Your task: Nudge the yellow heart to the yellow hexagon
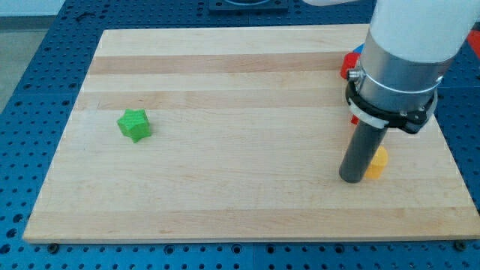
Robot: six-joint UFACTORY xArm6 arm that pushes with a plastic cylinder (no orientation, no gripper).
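My tip (pixel 351 178) rests on the wooden board at the view's right. A yellow block (pixel 377 163) lies right against the rod on its right side; part of it is hidden, so I cannot tell whether it is the heart or the hexagon. No second yellow block shows. A red block (pixel 349 64) and a bit of a blue one (pixel 359 50) peek out from behind the arm near the board's top right. A small red-orange sliver (pixel 354 119) shows beside the rod.
A green star-shaped block (pixel 135 124) sits at the view's left. The wooden board (pixel 225 165) lies on a blue perforated table (pixel 30 75). The arm's white body (pixel 409 45) hides the board's top right corner.
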